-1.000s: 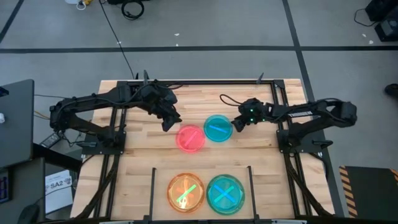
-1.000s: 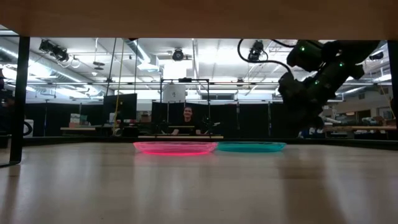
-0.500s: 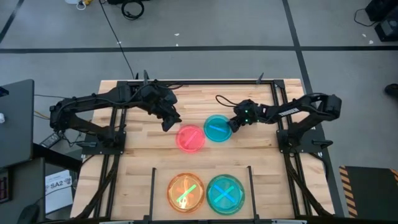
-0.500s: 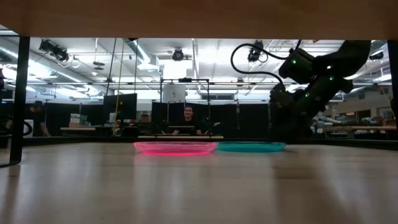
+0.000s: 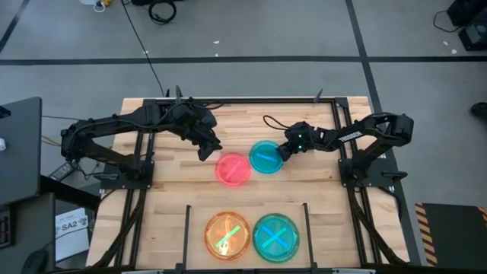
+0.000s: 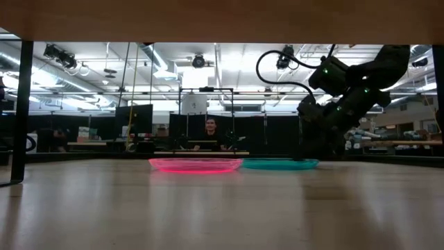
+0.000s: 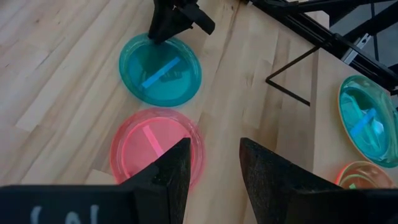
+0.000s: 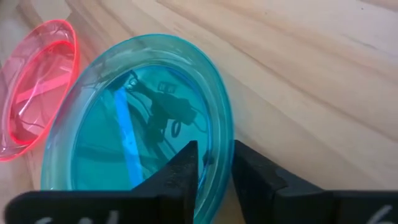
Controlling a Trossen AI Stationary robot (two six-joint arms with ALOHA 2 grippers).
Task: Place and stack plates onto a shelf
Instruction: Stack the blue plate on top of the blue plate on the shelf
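Since a second ago my right pincer (image 5: 278,151) has swung in from beside the right rail and dropped low over the tabletop (image 5: 167,190); it now sits at the right rim of the loose cyan plate (image 5: 266,157), fingers parted with that rim running between them in my right wrist view, nothing clamped yet; in the low view the pincer reaches down to the plate's level. My left pincer (image 5: 206,149) has not shifted; it hangs just left of the pink plate (image 5: 233,169), fingers a little apart and empty. Both loose plates lie flat mid-tabletop, edges touching or very nearly, well apart from the shelf (image 5: 188,228); the wire shelf stands at the near edge and already carries an orange stack (image 5: 227,234) on its left and a cyan stack (image 5: 275,237) on its right. I judge the approach is finished and the grasp is the step in hand; closing on so thin a rim could slip, or nudge the cyan plate against the pink one; once lifted, its likely place is the cyan stack.
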